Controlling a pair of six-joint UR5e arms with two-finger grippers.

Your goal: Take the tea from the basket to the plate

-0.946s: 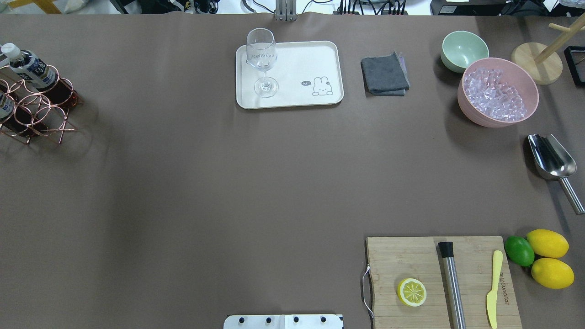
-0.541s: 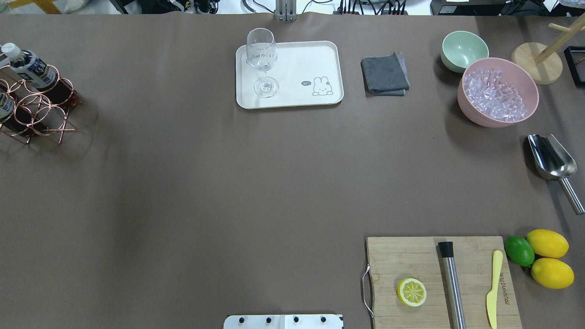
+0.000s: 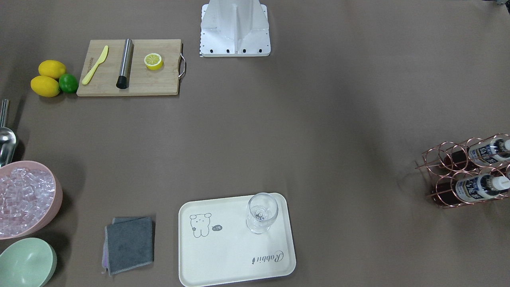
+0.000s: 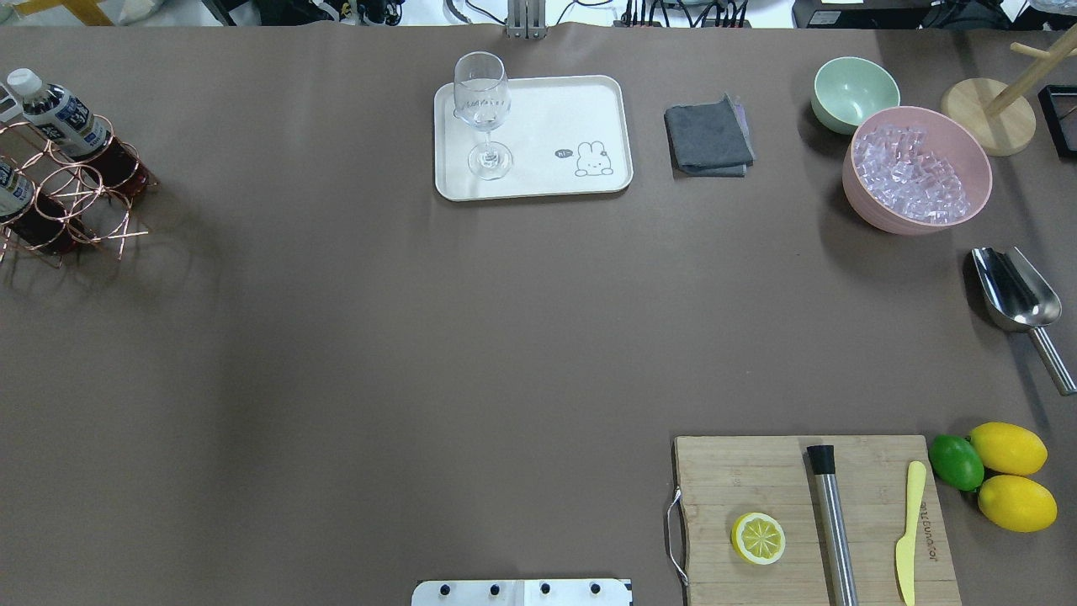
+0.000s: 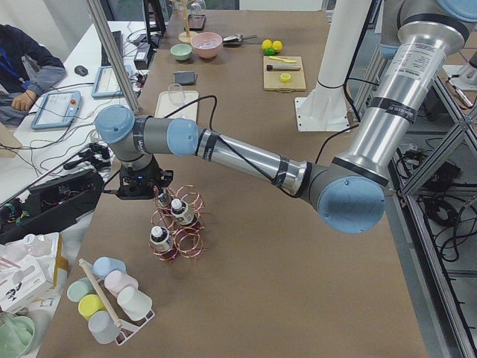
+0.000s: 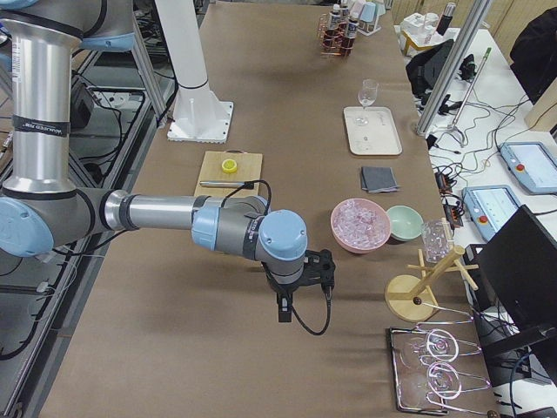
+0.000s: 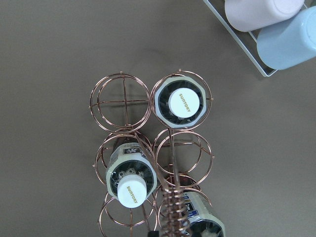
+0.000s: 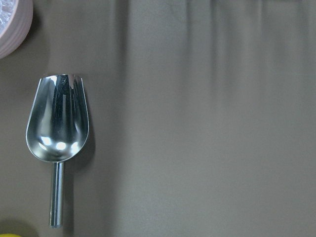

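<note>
At the left edge of the worktop, toward the far corner, stands the copper wire basket point(image 4: 67, 198). The tea point(image 7: 178, 102) is inside its rings. The left wrist view shows three such bottles with white caps, each in its own ring, and the third one is partly hidden behind the coiled handle. The left gripper point(image 5: 141, 190) is at this handle. It appears only in the left side view, so I cannot tell if it is released or clenched.

At the middle of the far edge lies the cream plate point(image 4: 589, 101). A wine glass point(image 4: 484, 109) stands upright on its left part, and no bottle is on it. A folded grey cloth point(image 4: 707, 139) lies just to the right of the plate.

Near the far right corner there are a green bowl point(image 4: 854, 93) and a pink bowl point(image 4: 867, 215) full of ice, touching each other. A metal scoop point(image 4: 1014, 295) lies at the right edge. The right gripper point(image 6: 303, 287) hovers above the worktop near the scoop, and I cannot tell its state either.

At the near right corner lies a wooden board point(image 4: 732, 480) with a half lemon point(image 4: 758, 538), a metal bar point(image 4: 831, 513) and a yellow knife point(image 4: 909, 530).
</note>
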